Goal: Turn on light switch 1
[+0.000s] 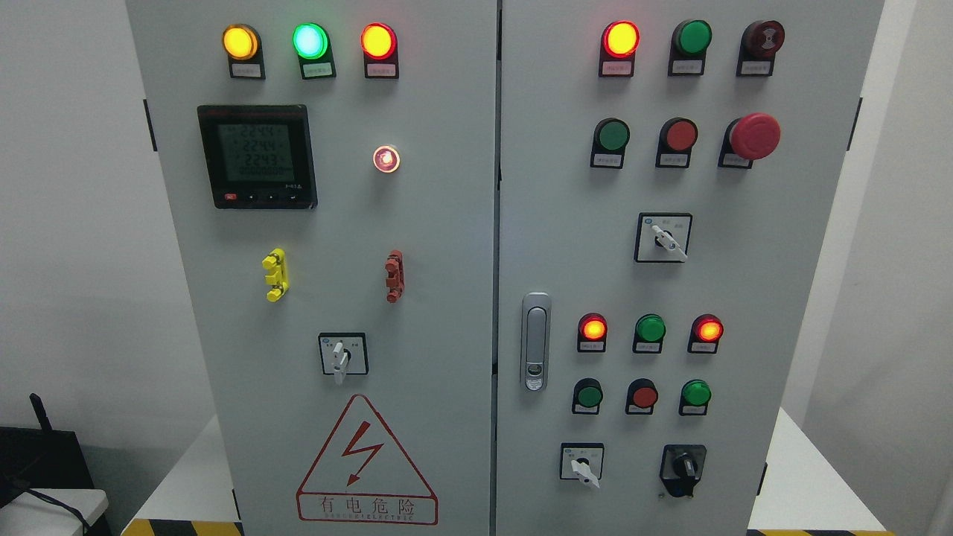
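Neither hand shows; the grey cabinet [447, 223] fills the view, white wall [67, 223] flanking.

no part of the robot's body visible, hands out of frame

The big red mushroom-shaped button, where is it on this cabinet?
In the head view, the big red button sits on the right door, upper right, at the end of a row beside a flat red button and a green button.
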Available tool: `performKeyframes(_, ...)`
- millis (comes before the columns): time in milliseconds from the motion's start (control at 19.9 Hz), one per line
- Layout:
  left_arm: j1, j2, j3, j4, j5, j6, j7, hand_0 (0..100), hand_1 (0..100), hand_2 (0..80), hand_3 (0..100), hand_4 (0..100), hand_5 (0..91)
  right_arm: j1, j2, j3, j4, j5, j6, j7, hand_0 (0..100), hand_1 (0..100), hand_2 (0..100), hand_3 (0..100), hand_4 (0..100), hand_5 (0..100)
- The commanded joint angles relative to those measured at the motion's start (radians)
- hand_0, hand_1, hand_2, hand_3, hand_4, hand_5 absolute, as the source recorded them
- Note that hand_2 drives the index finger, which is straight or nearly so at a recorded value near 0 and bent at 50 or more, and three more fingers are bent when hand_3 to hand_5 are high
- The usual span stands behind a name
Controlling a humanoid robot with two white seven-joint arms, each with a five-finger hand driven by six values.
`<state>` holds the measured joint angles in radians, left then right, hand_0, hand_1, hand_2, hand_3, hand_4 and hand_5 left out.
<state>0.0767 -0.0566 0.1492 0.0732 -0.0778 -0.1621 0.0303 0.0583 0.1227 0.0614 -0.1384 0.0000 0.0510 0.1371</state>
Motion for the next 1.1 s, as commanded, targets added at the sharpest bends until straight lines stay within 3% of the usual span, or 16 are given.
performKeyframes(0, 0.0, 0.0, 0.0, -0.004, 0.001, 0.006, 0.0, 42, 4, 0.0, 0, 0, 0.0, 0.0, 0.0, 0.0, 0.0, -0.017, 0.0, -0.001, 12, 39, 0, 0, 0, 0)
performKeyframes(1053, 0.028, 0.004, 0.023, -0.111, 0.009, -0.016, 0.0, 42, 5, 0.0, 0, 0, 0.0, 0.0, 0.0, 0.0, -0.001, -0.017, 0.0, 0.001, 12, 39, 0, 0, 0, 0)
